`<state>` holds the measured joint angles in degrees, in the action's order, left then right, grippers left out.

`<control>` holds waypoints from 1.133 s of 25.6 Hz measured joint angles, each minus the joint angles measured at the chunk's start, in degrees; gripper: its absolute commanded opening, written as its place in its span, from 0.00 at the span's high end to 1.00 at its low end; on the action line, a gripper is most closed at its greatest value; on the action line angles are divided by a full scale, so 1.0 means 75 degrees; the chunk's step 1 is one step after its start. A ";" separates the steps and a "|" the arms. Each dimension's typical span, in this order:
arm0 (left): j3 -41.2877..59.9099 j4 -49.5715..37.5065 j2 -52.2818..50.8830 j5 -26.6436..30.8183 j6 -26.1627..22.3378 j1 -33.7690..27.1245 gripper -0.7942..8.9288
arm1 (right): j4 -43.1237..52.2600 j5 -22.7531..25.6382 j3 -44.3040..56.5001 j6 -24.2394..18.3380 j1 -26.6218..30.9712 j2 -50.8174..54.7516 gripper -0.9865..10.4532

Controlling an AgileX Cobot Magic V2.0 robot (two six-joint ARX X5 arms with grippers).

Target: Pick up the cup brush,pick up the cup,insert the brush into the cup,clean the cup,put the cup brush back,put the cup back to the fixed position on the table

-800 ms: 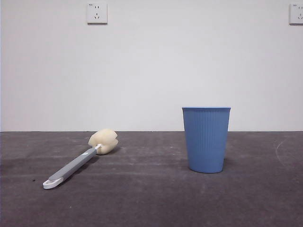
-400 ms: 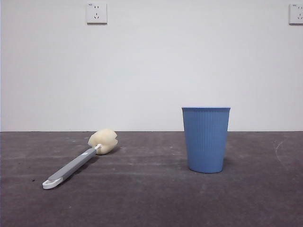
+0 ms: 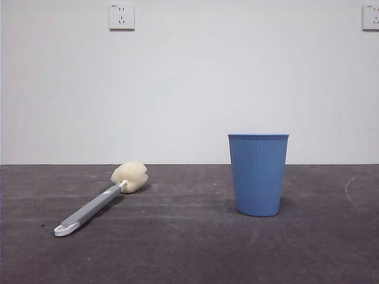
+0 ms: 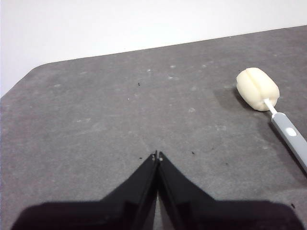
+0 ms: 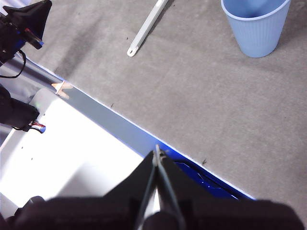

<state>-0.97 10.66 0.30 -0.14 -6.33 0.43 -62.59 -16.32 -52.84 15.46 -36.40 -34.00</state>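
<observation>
The cup brush (image 3: 98,204) lies flat on the table (image 3: 189,248) at the left, its cream sponge head (image 3: 129,176) toward the back and its white looped tip toward the front. The blue ribbed cup (image 3: 258,174) stands upright to its right. No arm shows in the front view. My left gripper (image 4: 157,155) hovers shut over bare table, with the cup brush (image 4: 268,98) off to one side. My right gripper (image 5: 157,154) is shut above the table's near edge, far from the cup (image 5: 255,26) and the brush handle (image 5: 146,26).
A white wall with two sockets (image 3: 121,16) rises behind the table. In the right wrist view a white surface (image 5: 67,163) and the other arm's dark parts (image 5: 21,28) lie beyond the table's edge.
</observation>
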 measured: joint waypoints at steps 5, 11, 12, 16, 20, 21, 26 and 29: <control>0.0000 0.0000 0.0000 0.0000 0.0003 0.0000 0.92 | 0.0000 0.0000 0.0000 0.0000 0.0000 0.0000 0.91; 0.0000 0.0000 0.0000 0.0000 0.0003 0.0000 0.92 | 0.0000 0.0000 0.0000 0.0000 0.0000 0.0000 0.91; 0.0000 0.0000 0.0000 0.0000 0.0003 0.0000 0.92 | 0.0000 0.0000 0.0000 0.0000 0.0000 0.0000 0.91; 0.0000 0.0000 0.0000 0.0000 0.0003 0.0000 0.92 | -0.0003 -0.0003 0.0000 0.0000 0.0000 0.0000 0.91; 0.0000 0.0000 0.0000 0.0000 0.0003 0.0000 0.92 | 0.0137 0.0353 0.0000 -0.0300 0.0020 0.0020 0.91; 0.0000 0.0000 0.0000 0.0000 0.0003 0.0000 0.92 | 0.0329 0.0688 0.0000 -0.0510 0.0073 0.0073 0.91; 0.0000 0.0000 0.0000 0.0000 0.0003 0.0000 0.92 | 0.1839 0.2005 0.0003 -0.1413 0.0460 0.0632 0.91; 0.0000 0.0000 0.0000 0.0000 0.0003 0.0000 0.92 | 0.2900 0.2422 0.0122 -0.1886 0.0740 0.1160 0.91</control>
<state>-0.97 10.66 0.30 -0.14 -6.31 0.43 -40.84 1.85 -51.92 1.32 -30.85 -25.30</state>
